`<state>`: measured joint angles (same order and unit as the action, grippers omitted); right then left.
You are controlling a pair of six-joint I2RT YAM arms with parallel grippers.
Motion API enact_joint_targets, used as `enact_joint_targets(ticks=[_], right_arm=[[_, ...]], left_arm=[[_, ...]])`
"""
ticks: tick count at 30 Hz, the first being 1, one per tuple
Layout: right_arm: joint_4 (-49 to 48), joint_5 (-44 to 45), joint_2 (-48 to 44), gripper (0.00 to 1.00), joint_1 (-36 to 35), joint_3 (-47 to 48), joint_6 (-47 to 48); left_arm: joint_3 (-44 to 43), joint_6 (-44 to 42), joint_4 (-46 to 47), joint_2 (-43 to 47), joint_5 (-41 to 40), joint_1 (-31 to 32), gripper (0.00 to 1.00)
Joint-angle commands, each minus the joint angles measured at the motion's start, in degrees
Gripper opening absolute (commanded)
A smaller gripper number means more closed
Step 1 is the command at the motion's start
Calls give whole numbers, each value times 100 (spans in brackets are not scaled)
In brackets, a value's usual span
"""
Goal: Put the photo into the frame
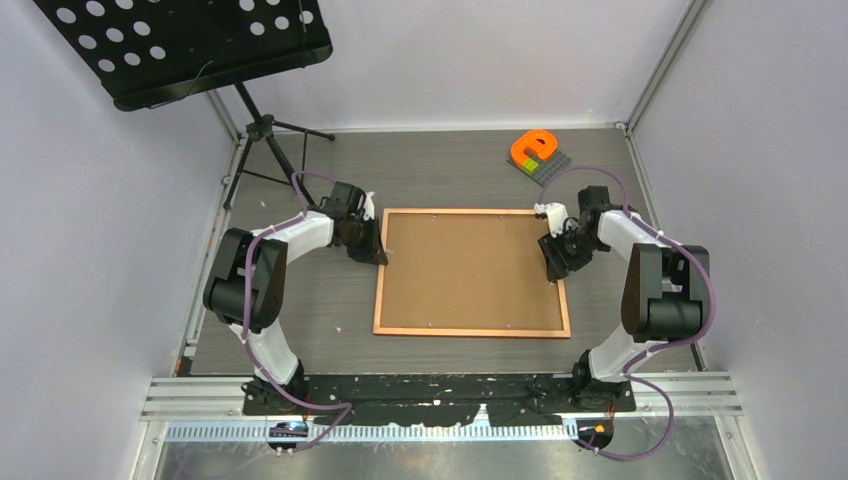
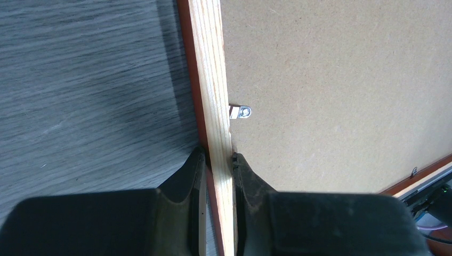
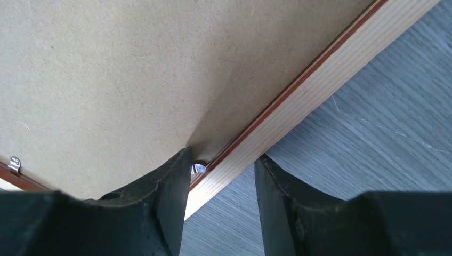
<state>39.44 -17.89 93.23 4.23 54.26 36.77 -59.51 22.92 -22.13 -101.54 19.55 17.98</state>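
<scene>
The left claw is clamping the frame; the right claw, half open and empty, is straddling the opposite rail; it should close squarely there.

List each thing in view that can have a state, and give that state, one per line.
frame, lying flat, back side up.
backing board, seated inside the frame.
clip, turned over the board's edge.
left gripper, shut on the frame's left rail.
right gripper, open, straddling the right rail.
photo, not visible.
</scene>
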Motion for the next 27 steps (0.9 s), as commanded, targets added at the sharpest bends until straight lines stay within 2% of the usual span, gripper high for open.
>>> enact_joint_targets(ticks=[1, 15, 27], right_arm=[[310, 372, -22, 50, -19, 38, 546], [591, 331, 109, 50, -19, 200, 1158], [855, -38, 63, 51, 4, 259, 1609]], left_arm=[[-24, -244, -266, -151, -134, -57, 2], [-23, -247, -263, -161, -140, -84, 2], [-24, -244, -268, -131, -137, -83, 2]])
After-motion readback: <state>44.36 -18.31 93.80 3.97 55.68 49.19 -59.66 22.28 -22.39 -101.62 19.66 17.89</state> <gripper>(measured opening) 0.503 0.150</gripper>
